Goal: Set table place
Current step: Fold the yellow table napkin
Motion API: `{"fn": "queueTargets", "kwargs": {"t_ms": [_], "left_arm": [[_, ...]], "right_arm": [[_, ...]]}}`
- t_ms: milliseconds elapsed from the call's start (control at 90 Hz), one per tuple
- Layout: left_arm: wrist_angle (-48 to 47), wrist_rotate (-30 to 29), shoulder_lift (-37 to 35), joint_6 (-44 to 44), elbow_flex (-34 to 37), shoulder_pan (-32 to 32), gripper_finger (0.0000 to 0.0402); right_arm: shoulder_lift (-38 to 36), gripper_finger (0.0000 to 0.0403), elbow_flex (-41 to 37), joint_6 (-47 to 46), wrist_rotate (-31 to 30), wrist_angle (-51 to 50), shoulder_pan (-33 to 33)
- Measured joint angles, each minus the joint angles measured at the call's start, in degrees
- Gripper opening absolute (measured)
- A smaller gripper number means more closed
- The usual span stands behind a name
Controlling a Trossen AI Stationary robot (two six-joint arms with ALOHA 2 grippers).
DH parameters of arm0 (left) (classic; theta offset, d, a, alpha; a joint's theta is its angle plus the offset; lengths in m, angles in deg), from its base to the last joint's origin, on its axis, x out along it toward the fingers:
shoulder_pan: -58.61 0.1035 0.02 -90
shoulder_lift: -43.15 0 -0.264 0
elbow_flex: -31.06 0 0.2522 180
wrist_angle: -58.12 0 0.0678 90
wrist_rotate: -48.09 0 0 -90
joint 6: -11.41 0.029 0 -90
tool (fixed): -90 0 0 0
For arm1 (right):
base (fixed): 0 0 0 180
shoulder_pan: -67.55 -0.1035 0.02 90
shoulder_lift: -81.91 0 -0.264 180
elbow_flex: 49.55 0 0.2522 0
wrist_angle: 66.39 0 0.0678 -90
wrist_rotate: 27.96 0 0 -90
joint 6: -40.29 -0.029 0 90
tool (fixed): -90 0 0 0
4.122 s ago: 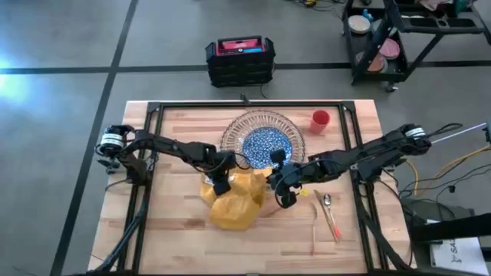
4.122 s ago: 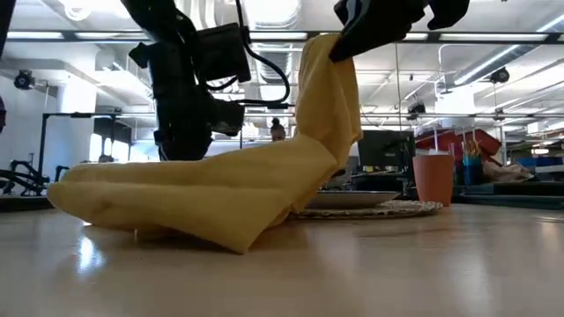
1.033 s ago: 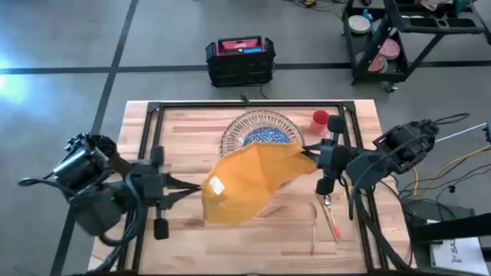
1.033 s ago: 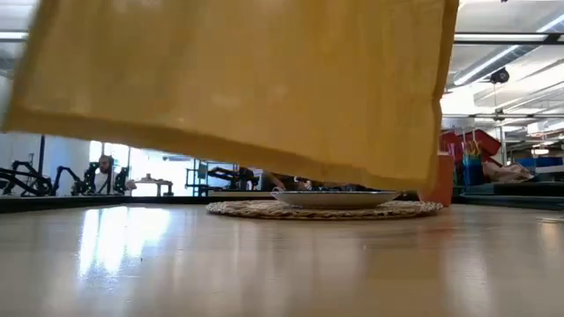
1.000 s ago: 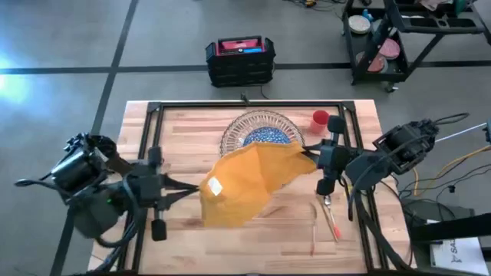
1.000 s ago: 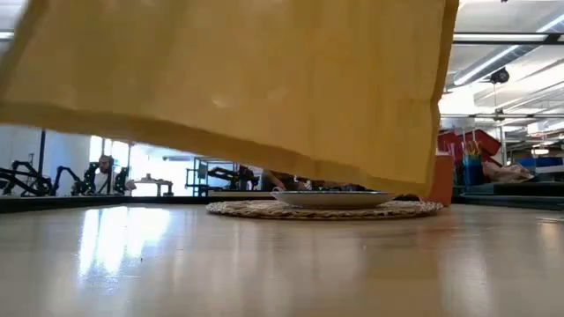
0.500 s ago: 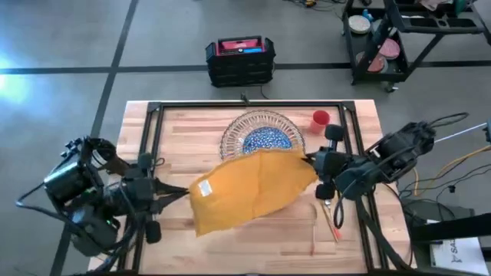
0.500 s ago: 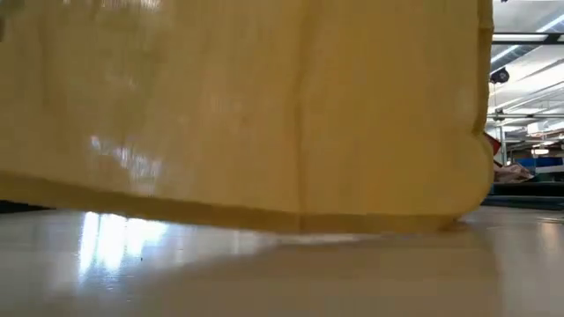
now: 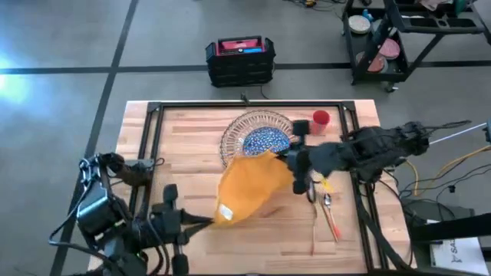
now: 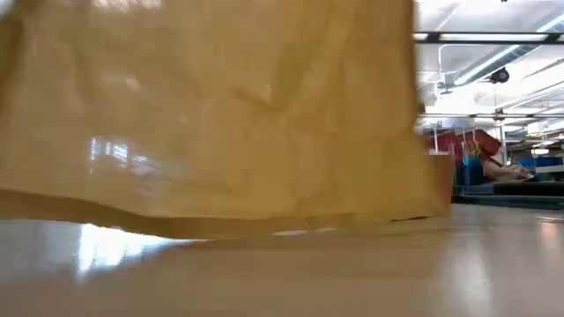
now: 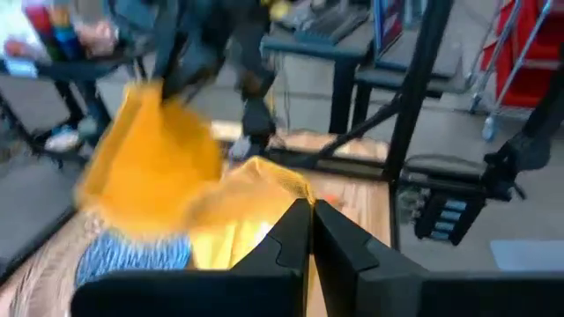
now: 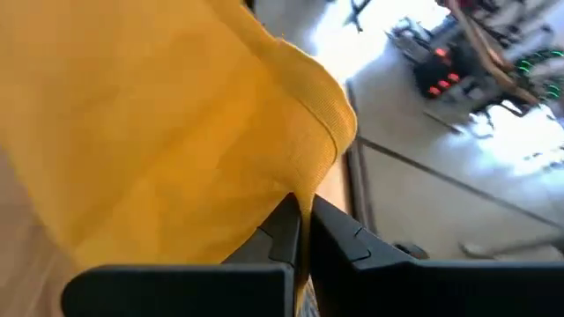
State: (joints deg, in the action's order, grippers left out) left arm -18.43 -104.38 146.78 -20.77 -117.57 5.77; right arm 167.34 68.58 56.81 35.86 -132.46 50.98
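Note:
A yellow cloth napkin [image 9: 247, 188] hangs between my two grippers over the middle of the wooden table [image 9: 184, 138]. My left gripper [image 9: 209, 221] is shut on the napkin's near corner and my right gripper [image 9: 295, 170] on its far right corner. In the low view the napkin [image 10: 211, 114] fills most of the picture, with its lower edge just at the tabletop. Behind it, the blue-patterned plate [image 9: 265, 140] sits on the clear glass plate [image 9: 234, 132]. The red cup [image 9: 321, 119] stands at the far right. Orange-handled cutlery [image 9: 331, 218] lies on the table to the right. My left gripper pinches the napkin's near corner [image 11: 284, 187] between its two fingers, coming level from the table's left near side. The cloth rises away from the fingers toward the other arm. My right gripper pinches the napkin's hemmed edge at a corner [image 12: 324, 157] between its two fingers, coming from the table's right. The cloth hangs below and away from the fingers in loose folds.
A black frame [image 9: 153, 123] runs round the table's edge. A black and red case [image 9: 240, 60] stands on the floor behind the table, and a black cart [image 9: 399, 38] at the far right. Bare wood shows on the table's left half.
My left gripper has gone toward the near edge and a little right. My right gripper has gone left toward the table's middle. The napkin, spread wide between them before, is now narrower and slacker, lying slantwise from far right to near left, its lower edge closer to the table.

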Motion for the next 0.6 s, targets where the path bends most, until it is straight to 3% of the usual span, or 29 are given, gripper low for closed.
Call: {"fn": "queueTargets", "kwargs": {"t_ms": [133, 222, 600], "left_arm": [[13.9, -3.0, 0.0, 14.5, 0.0, -1.1, 0.0], [18.2, -4.9, 0.0, 19.8, 0.0, -1.5, 0.0], [19.9, -5.6, 1.1, 15.7, 0.0, 1.0, 0.0]], "right_arm": [[0.0, 0.0, -2.1, 1.3, 0.2, 0.5, 3.8], [-0.3, 0.0, -2.1, 1.2, -1.5, -0.5, 4.6], [-0.7, 0.0, 2.5, 1.1, -3.7, -8.1, 2.6]]}}
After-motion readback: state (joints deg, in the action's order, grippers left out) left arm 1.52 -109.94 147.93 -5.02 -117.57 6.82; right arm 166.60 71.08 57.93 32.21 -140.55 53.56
